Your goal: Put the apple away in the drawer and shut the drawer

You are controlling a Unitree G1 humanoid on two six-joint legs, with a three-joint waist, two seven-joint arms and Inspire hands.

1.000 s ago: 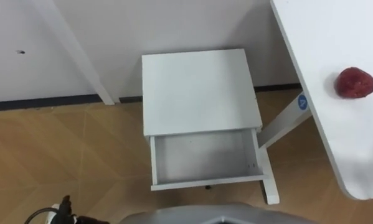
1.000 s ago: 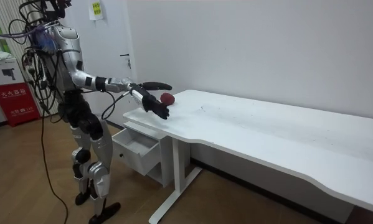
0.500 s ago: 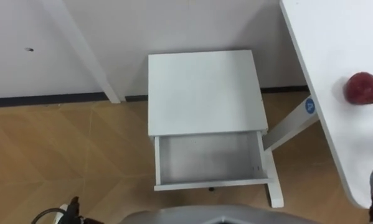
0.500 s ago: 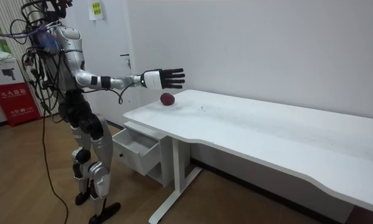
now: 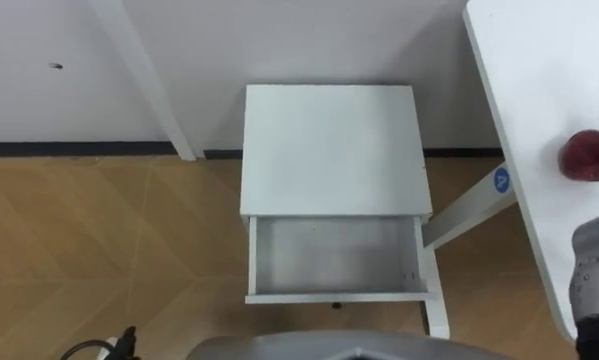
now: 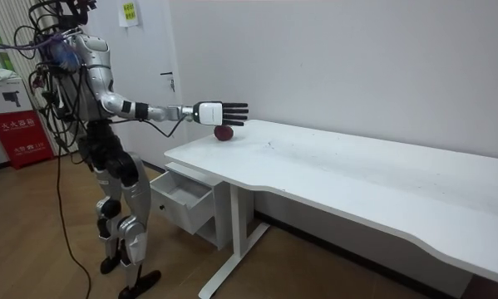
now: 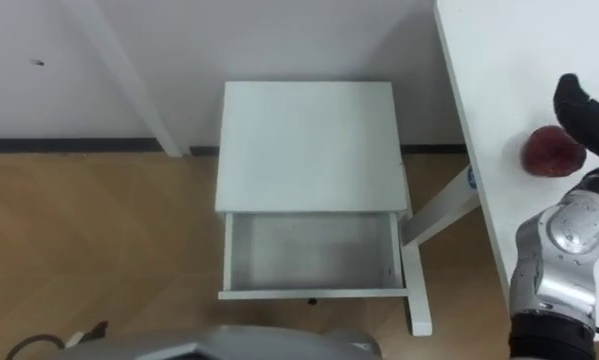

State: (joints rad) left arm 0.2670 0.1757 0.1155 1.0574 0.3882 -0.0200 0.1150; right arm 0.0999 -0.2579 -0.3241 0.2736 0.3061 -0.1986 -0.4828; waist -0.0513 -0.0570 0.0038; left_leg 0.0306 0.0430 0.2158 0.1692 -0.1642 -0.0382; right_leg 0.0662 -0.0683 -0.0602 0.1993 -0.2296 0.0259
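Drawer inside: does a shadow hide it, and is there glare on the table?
Left eye view: the drawer is slightly shaded under the cabinet, its floor plain to see; room view: the table is evenly lit, without glare.

We see the surface (image 7: 499, 60) as a smooth white board with a matt, laminate-like finish. Its slanting leg (image 7: 439, 210) looks like white-painted metal. The cabinet (image 7: 307, 140) has the same flat, matt white top, and its open drawer (image 7: 309, 252) shows a smooth, pale grey inside. The apple (image 7: 552, 152) has a dark red skin, dull rather than glossy and faintly mottled. The right hand (image 7: 584, 115) looks matt black, in plastic or rubber; we cannot tell which. The floor (image 7: 89, 230) is wood-look herringbone parquet with a soft sheen. The wall (image 7: 279, 40) is plain matt white paint.
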